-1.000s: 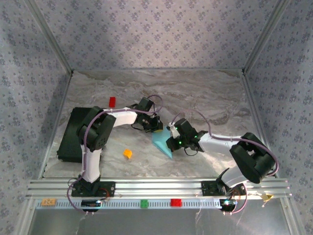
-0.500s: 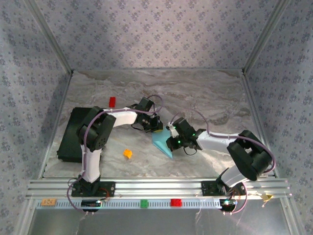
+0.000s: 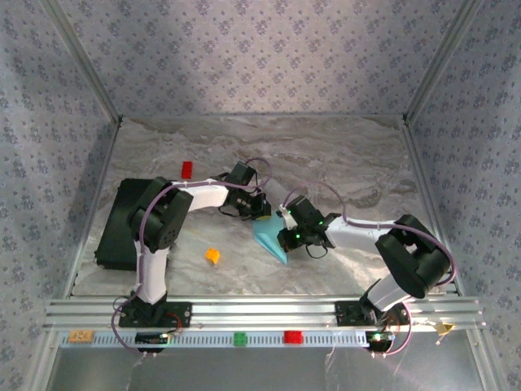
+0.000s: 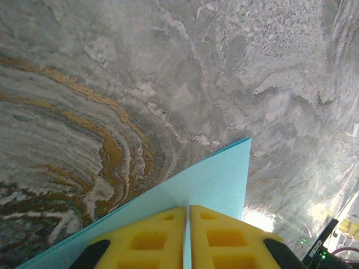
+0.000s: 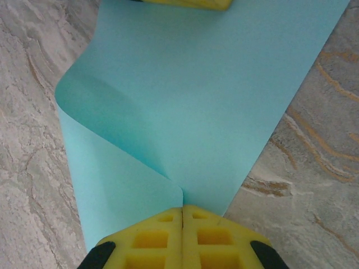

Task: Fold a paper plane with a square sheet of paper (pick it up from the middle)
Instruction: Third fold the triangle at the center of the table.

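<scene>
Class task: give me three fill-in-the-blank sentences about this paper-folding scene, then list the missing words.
1. The left gripper and right gripper are both shut on the light-blue sheet of ____.
2. The small block lying nearest the sheet is coloured ____.
3. On the table, the black slab lies at the ____ side.
Missing words: paper; orange; left.

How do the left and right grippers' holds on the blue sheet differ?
The left gripper pinches the square sheet of paper where it looks flat; the right gripper pinches beside a flap curling over. From above, the left gripper reaches in from the left, the right gripper from the right. Both are shut on the sheet.
</scene>
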Available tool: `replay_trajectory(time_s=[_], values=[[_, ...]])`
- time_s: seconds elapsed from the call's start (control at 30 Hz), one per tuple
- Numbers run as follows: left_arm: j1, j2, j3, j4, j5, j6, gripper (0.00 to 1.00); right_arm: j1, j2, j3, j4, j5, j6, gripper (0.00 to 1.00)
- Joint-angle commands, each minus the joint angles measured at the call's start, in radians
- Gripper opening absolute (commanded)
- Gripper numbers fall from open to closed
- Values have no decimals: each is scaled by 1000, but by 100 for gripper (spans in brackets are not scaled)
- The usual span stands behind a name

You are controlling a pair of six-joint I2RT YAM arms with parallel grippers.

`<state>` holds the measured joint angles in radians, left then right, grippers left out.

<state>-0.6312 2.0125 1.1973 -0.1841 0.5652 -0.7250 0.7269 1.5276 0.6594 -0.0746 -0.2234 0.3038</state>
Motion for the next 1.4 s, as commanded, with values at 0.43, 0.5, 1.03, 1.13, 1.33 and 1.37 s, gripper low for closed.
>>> replay_trajectory(time_s=[0.43,0.5,1.03,1.13,1.33,1.37], values=[[-7,2,-7,-51,-20,13,11,9,22,33,-34,21,18,1],[-7,3,-7,-50,-21,12,11,10,26,32,-34,22,18,2],[-8,-5,-2,-49,-20,17,11,8,49,27,-57,41,22,1],[-7,-13,14,-52,-20,20,12,9,51,21,-51,39,26,1],[1,-45,65,-71,-27,26,19,8,51,13,-34,36,32,1],[3,-54,71,-78,-32,28,21,7,51,13,-31,35,33,1]])
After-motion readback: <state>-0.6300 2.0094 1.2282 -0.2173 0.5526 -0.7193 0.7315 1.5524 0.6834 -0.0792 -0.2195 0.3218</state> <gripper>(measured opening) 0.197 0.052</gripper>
